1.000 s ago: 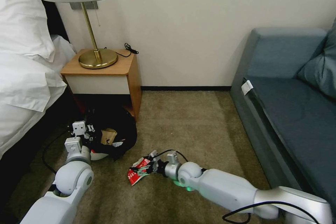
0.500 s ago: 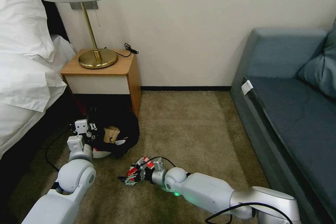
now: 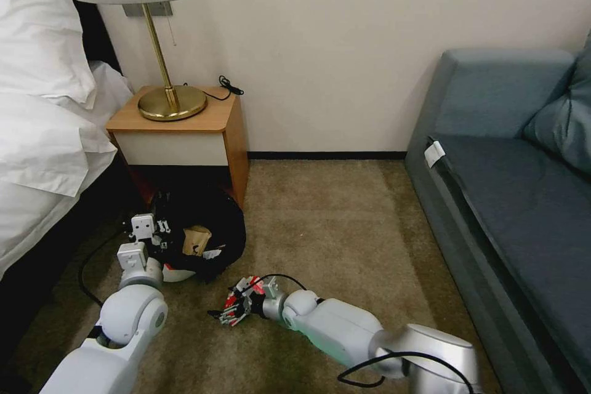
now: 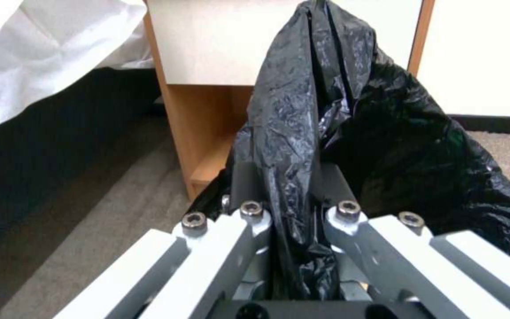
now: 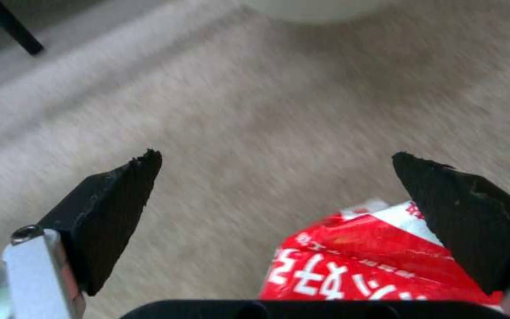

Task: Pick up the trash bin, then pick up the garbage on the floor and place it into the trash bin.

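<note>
The trash bin lies tilted on the carpet by the nightstand, its black bag spread open and its white body showing below. A tan paper bag lies inside. My left gripper is at the bin's left rim, and in the left wrist view the gripper is shut on a fold of the bag. The red-and-white packet lies on the floor just in front of the bin. My right gripper is low over it. In the right wrist view that gripper stands open, with the packet beside one finger.
A wooden nightstand with a brass lamp stands right behind the bin. The bed lies to the left and a blue sofa to the right. A black cable runs over the carpet near my left arm.
My right arm has swung left and nearer to me, its gripper sliding over the packet, which shifted slightly the same way. The left gripper and the bin barely moved.
</note>
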You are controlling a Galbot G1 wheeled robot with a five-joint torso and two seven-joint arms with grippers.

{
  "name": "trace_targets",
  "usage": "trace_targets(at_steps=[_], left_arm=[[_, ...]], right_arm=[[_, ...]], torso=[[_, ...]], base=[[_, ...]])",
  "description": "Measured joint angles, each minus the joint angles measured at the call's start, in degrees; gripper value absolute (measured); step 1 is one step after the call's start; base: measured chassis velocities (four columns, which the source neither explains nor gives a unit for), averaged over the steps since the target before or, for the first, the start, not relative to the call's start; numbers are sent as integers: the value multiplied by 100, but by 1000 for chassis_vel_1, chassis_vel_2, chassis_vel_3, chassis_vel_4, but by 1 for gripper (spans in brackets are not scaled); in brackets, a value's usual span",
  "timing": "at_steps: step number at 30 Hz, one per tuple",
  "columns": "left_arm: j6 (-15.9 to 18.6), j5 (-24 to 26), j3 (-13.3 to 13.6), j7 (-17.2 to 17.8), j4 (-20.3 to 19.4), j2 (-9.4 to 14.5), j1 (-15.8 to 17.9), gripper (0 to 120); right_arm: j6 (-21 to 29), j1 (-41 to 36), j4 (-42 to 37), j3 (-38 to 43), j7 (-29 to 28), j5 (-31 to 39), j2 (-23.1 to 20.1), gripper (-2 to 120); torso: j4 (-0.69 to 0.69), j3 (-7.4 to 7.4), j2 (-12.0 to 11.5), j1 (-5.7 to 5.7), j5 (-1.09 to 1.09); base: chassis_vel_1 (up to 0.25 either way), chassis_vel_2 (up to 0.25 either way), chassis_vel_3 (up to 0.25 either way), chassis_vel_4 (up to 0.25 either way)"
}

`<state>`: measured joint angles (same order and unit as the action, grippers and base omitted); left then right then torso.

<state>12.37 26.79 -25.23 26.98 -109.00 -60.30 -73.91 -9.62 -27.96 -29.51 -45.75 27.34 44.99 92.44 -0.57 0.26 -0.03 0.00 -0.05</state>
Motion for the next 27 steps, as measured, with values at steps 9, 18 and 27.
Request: trace_targets(at_steps=[9, 18, 27], left_arm=[[-46, -57, -30, -39, -18, -40, -95, 5], [-49, -66, 5, -44, 5, -52, -45, 5], [-50, -26, 2, -37, 6, -30, 0, 5]], right_arm=[[-159, 47, 342, 331, 240, -551, -12, 100], [-155, -28, 324, 420, 239, -607, -96, 100], [-163, -153, 300, 498, 280, -692, -153, 100]], torso=[[-1, 0, 0, 0, -1], [-2, 0, 0, 0, 0], [-3, 0, 0, 0, -1]], base=[[0, 0, 0, 0], [0, 0, 0, 0], [0, 0, 0, 0]])
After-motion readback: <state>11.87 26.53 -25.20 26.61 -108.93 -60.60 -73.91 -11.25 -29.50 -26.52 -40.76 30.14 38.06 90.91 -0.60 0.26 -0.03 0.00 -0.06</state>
